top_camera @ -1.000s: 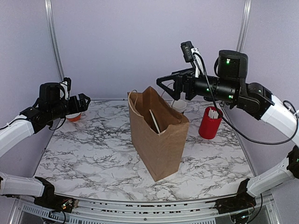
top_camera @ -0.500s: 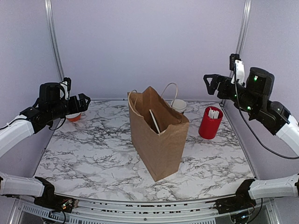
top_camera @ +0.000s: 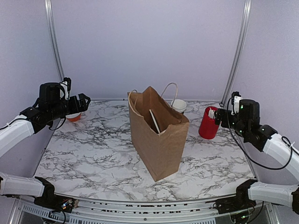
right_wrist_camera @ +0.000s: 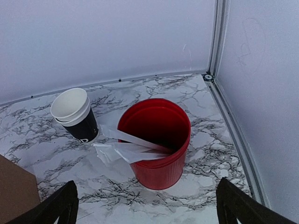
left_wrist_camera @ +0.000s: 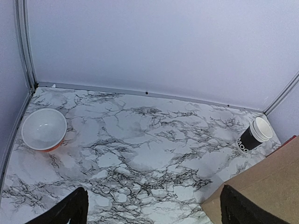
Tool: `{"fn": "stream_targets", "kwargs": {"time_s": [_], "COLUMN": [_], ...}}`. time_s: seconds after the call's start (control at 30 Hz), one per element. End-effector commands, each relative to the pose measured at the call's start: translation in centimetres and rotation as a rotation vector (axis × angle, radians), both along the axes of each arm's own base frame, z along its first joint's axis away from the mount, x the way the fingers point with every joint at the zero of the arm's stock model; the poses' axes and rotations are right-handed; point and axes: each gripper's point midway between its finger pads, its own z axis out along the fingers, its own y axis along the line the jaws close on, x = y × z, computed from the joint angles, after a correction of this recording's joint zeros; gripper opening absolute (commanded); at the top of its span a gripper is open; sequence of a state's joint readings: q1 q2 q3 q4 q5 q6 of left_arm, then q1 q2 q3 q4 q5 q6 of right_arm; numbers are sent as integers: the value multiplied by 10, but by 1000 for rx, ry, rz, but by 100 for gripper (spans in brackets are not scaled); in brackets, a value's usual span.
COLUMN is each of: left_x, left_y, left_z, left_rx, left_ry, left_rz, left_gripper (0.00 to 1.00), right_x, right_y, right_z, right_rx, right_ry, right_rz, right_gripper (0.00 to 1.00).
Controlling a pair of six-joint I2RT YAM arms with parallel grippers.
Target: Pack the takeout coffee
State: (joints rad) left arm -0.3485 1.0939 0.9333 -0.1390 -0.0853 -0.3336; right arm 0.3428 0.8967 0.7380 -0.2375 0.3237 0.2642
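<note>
Backed away from the bag (top_camera: pixel 159 140), my right arm (top_camera: pixel 246 116) hangs by the red cup (top_camera: pixel 209 125); both jaws gape empty. I judge the hidden coffee light, crushable: grip mid-wall.

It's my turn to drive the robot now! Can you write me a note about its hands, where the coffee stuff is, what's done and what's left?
The left hand: open, empty, near the white bowl.
The right hand: open, empty, by the red cup of sticks.
The brown bag stands upright mid-table, top open; the stack of cups is behind it.
The lidded coffee cup shows in no view; maybe it is in the bag, I cannot tell.
Left: check the bag; pack the coffee if missing.
</note>
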Motion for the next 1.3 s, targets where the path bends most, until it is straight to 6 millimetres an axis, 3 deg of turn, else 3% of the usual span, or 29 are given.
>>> {"fn": "stream_targets", "kwargs": {"time_s": [0.0,0.1,0.2,0.67,0.87,1.03,1.27], "left_x": [1,1,0,-1,-2,-3,-2], "left_y": [-1,-1,0,0,0,0,1], "left_z": [-1,-1,0,3,5,7,6], "left_rx": [-12,-14,-13,-22,-23,-25,-26], "left_ry": [-6,-8,-10,-17,-23,-27,-25], "left_rz": [-6,-6,-3,-7,-5,-7,0], "left_gripper": [99,99,99,99,99,99,99], "right_x": [4,3,3,14,19,21,28], "right_y": [-4,6,-1,-20,-44,-67,-91], "right_z": [-3,-29,-47,-98,-103,-119,-117], "right_rx": [28,9,-3,-173,-179,-156,-106], "right_ry": [-62,-65,-47,3,-20,-27,-122], "right_rz": [16,87,46,14,-24,-74,-155], "right_gripper": [100,96,98,100,100,100,100]}}
